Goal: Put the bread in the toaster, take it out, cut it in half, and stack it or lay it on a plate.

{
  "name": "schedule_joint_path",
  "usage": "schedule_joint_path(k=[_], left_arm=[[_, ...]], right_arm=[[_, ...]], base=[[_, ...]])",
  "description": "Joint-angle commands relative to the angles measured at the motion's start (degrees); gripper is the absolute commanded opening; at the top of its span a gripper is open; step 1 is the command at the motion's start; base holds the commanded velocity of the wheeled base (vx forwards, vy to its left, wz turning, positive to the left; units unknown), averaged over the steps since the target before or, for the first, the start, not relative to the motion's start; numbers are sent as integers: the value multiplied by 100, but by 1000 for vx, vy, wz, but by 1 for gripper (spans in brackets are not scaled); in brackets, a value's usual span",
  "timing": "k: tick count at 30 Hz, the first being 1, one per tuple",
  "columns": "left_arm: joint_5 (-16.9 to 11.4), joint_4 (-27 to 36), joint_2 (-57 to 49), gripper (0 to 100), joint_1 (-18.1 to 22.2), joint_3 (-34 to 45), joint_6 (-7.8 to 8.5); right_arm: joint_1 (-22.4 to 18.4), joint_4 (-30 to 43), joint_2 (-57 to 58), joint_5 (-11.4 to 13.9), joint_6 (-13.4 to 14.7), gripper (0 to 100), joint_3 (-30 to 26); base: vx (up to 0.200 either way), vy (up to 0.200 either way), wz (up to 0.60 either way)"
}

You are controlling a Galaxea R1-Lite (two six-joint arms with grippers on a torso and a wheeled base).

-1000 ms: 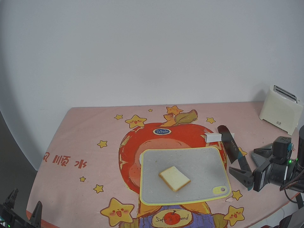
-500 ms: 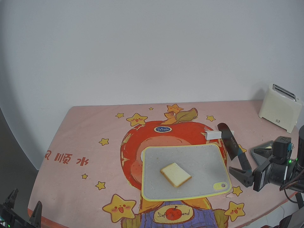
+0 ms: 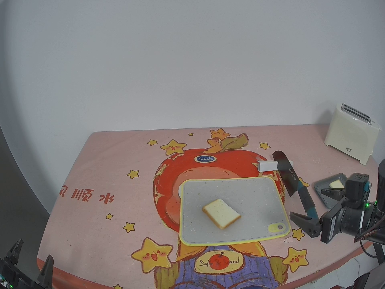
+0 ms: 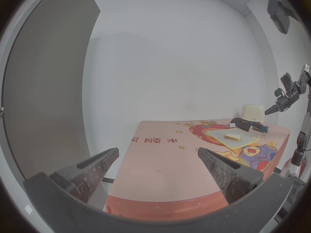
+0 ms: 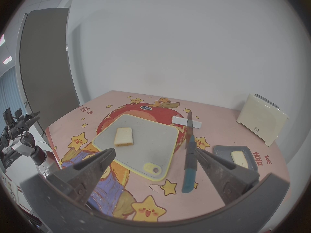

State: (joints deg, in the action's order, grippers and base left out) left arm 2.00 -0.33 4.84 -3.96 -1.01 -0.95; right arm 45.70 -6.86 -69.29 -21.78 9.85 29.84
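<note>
A slice of bread [image 3: 221, 213] [image 5: 123, 136] lies flat on the grey, yellow-rimmed cutting board [image 3: 248, 193] in the middle of the table. A knife [image 3: 294, 181] [image 5: 189, 152] with a dark blade and teal handle lies right of the board, its blade propped on a small white block [image 3: 266, 165]. The cream toaster [image 3: 351, 133] [image 5: 261, 118] stands at the far right corner. A grey plate [image 3: 321, 185] [image 5: 223, 151] holds a small bread piece. My right gripper [image 3: 301, 223] [image 5: 155, 152] hovers open by the knife handle's end, holding nothing. My left gripper [image 3: 34, 250] [image 4: 158, 151] is open off the table's front left corner.
The table wears a pink cloth [image 3: 120, 161] printed with an apple and stars. A white wall stands close behind it. The table's front edge [image 3: 329, 267] runs just below my right gripper. The cloth's left half is bare.
The whole head picture has shifted, so the camera moved; the plate and toaster show more fully. Bread, board and knife keep their places on the table. Both grippers stay open.
</note>
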Motion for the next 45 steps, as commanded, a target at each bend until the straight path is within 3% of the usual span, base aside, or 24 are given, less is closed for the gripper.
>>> schedule_joint_path(k=[1, 16, 23, 28, 31, 32, 36, 39, 45], left_arm=[[2, -2, -1, 100, 1, 101, -2], [2, -2, -1, 100, 1, 101, -2], [-7, -2, -1, 100, 1, 101, -2], [-7, -11, -1, 100, 1, 101, -10], [-7, -11, -1, 100, 1, 101, -10], [-7, -11, -1, 100, 1, 101, -10], [-7, -11, -1, 100, 1, 101, -10], [-7, -11, -1, 100, 1, 101, -10], [-7, -11, -1, 100, -8, 101, -2]], right_arm=[[9, -8, -32, -1, -18, 100, -5], [149, 1, -181, 8, -80, 100, -137], [149, -17, -383, 8, -62, 100, -216], [158, -17, -366, 166, -62, 100, -321], [167, -26, -375, 254, -89, 100, -251], [185, -26, -410, 262, -115, 100, 74], [211, 27, -515, 271, -124, 100, 452], [220, 71, -744, 289, -308, 100, 777], [237, 36, -1166, 359, -247, 100, 857]], base=[[0, 0, 0], [0, 160, 0], [0, 0, 0], [0, 120, 0], [0, 200, 0], [0, 0, 0], [0, 0, 0], [0, 0, 0], [0, 0, 0]])
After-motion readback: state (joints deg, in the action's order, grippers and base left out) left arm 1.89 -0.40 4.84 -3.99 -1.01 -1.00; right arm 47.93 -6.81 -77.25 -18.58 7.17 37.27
